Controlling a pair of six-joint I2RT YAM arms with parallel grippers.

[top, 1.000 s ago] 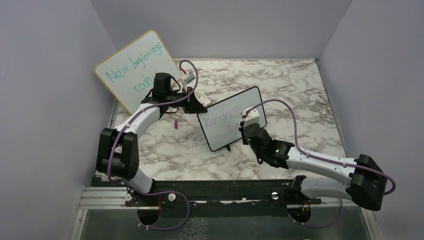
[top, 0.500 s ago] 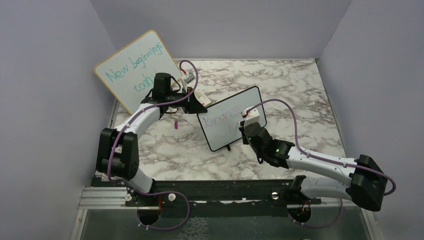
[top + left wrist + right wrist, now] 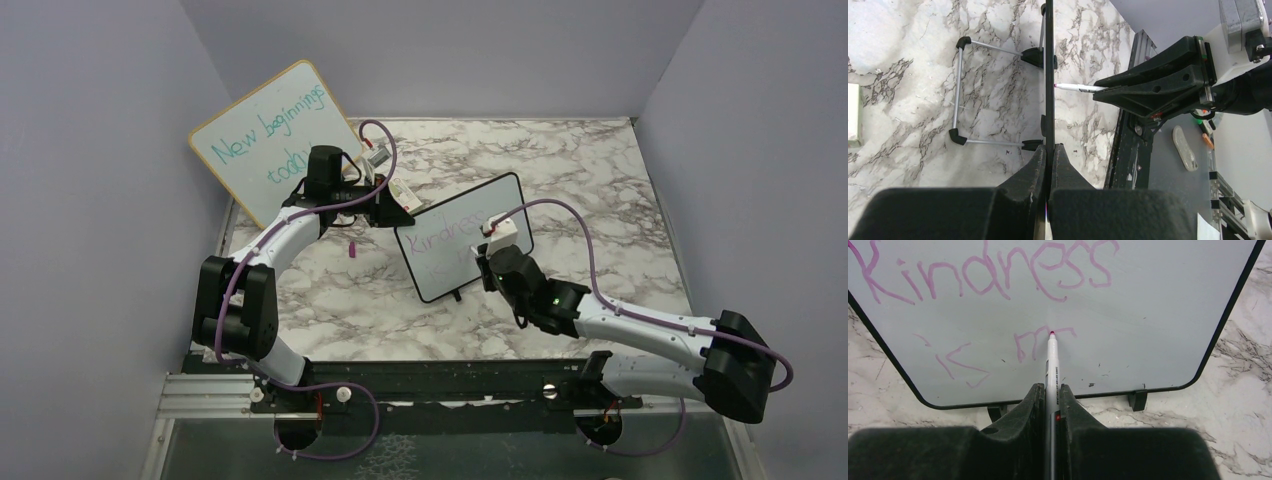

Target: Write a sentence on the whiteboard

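Note:
The small black-framed whiteboard (image 3: 440,262) stands upright on its two feet mid-table. My left gripper (image 3: 400,214) is shut on its upper left edge; the left wrist view shows the whiteboard (image 3: 1049,75) edge-on between the left gripper's (image 3: 1049,150) fingers. My right gripper (image 3: 1049,390) is shut on a white marker (image 3: 1052,365) with a pink tip. That tip touches the whiteboard (image 3: 1158,315) at the second line. The sentence (image 3: 988,275) reads "Kindness" on top, with "is m" (image 3: 998,352) below in purple-pink. From above, the right gripper (image 3: 487,252) is at the board's lower right face.
A larger wood-framed board (image 3: 270,140) with teal writing leans in the back left corner, behind the left arm. A small pink cap (image 3: 352,250) lies on the marble left of the whiteboard. Grey walls close the table on three sides.
The right gripper with the marker has edged slightly left along the second line. The left arm and the whiteboard have stayed put.

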